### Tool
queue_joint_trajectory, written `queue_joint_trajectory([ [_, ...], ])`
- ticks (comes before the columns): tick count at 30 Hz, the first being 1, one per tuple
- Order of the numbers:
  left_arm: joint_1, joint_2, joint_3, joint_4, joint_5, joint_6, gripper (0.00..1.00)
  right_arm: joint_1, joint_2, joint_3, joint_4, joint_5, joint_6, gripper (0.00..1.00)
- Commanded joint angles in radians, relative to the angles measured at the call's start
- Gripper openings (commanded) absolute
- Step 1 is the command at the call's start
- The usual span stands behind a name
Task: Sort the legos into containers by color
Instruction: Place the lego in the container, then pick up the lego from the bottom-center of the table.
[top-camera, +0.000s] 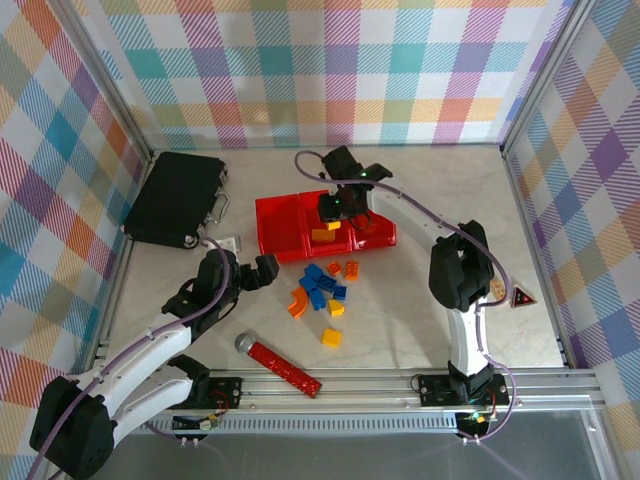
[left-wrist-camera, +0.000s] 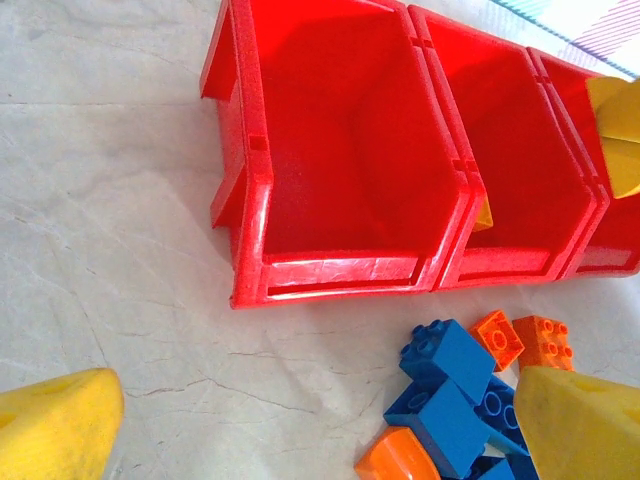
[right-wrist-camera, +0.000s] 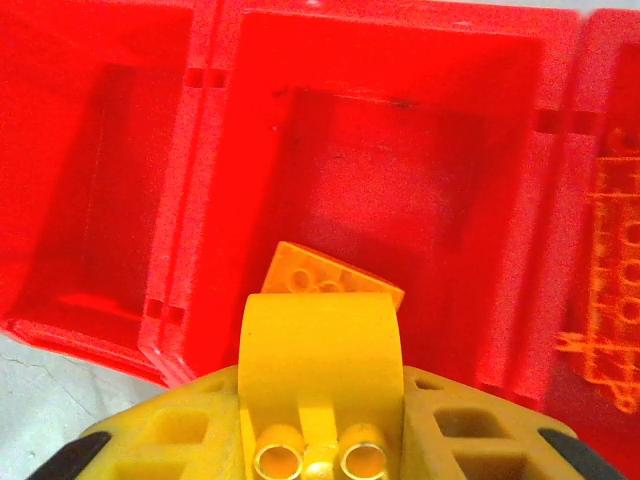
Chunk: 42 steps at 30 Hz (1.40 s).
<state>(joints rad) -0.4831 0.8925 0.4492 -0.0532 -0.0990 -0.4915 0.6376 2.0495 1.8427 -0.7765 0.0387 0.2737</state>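
Top view: your right gripper (top-camera: 338, 208) over middle of containers (top-camera: 275, 228), frame centre; legos (top-camera: 322, 288) just below
Left wrist: your left gripper (left-wrist-camera: 320, 425) spread wide, empty; legos lower right
Right wrist: jaws clamped on yellow brick (right-wrist-camera: 320, 370), bottom centre

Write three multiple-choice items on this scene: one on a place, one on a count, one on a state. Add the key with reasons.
1. Where does the loose yellow lego inside the red tray lie?
A. left bin
B. middle bin
C. right bin

2. How many bins make up the tray?
A. two
B. three
C. four

3. How do the fingers of the left gripper stand?
A. wide open, holding nothing
B. shut, empty
C. shut on a brick

Key:
1 B: it rests on the middle bin's floor.
2 B: three joined compartments sit side by side.
3 A: the fingers stand far apart, gripping nothing.
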Motion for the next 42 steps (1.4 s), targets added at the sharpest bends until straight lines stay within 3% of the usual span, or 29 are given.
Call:
queue_joint_trajectory([
  [1, -0.011, -0.015, -0.007, -0.011, -0.016, -0.017, 1.0, 0.014, 0.052, 0.045, 0.016, -0.035, 0.025, 0.2],
  [12, -0.01, -0.044, -0.014, -0.037, -0.02, -0.024, 1.0, 0.017, 0.191, 0.155, 0.037, -0.01, -0.003, 0.25],
  [16, -0.01, -0.05, -0.019, -0.044, -0.017, -0.04, 1.0, 0.018, 0.214, 0.198, 0.011, 0.019, -0.026, 0.37],
  [19, -0.013, -0.064, -0.021, -0.059, -0.024, -0.054, 1.0, 0.02, 0.203, 0.204, 0.006, 0.039, -0.03, 0.55],
  [28, -0.04, -0.061, -0.02, -0.057, 0.001, -0.052, 1.0, 0.018, 0.083, 0.17, -0.016, 0.031, -0.01, 0.64],
  [37, -0.078, 0.007, -0.015, -0.024, -0.019, -0.043, 1.0, 0.029, -0.262, -0.201, 0.041, 0.029, 0.137, 0.73],
  [39, -0.081, 0.01, -0.018, -0.013, -0.018, -0.033, 1.0, 0.035, -0.36, -0.322, 0.072, 0.039, 0.186, 0.79],
  [42, -0.083, 0.018, -0.02, -0.005, -0.019, -0.021, 1.0, 0.046, -0.471, -0.459, 0.094, 0.035, 0.243, 0.78],
])
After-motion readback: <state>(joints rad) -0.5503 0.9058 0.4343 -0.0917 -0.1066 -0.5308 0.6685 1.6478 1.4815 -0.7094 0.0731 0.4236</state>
